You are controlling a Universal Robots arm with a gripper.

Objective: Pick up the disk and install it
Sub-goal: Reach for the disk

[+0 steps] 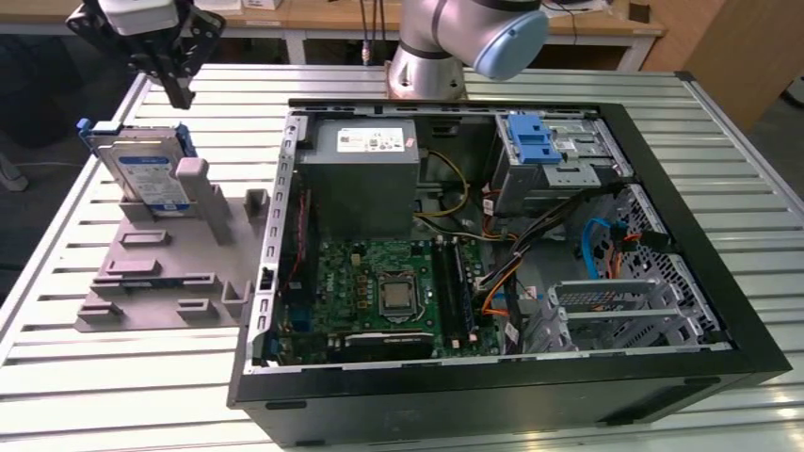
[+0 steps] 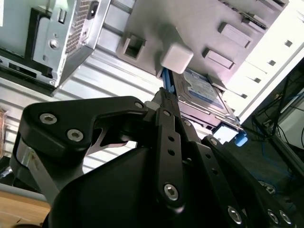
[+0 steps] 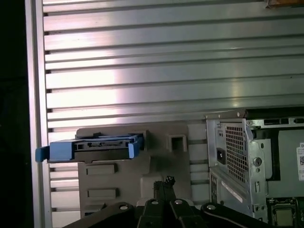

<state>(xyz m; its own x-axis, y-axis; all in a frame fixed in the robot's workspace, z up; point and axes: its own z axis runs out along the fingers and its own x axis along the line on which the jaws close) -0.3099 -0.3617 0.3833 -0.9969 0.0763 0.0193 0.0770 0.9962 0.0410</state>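
1 closed gripper [image 1: 180,94], clear of disk [image 1: 147,175] edge

Slatted table [image 1: 113,395]: computer case [image 1: 503,400], grey holder [image 1: 151,282]

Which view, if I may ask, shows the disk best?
The exterior view: the disk stands in the grey holder, label and blue rails visible. The first wrist view shows its edge; the second wrist view, part of its label.

Glare streaks the slatted table [image 3: 142,78] beneath my gripper [image 3: 164,183], which looks dark, perhaps backlit; shadows elsewhere stay soft.
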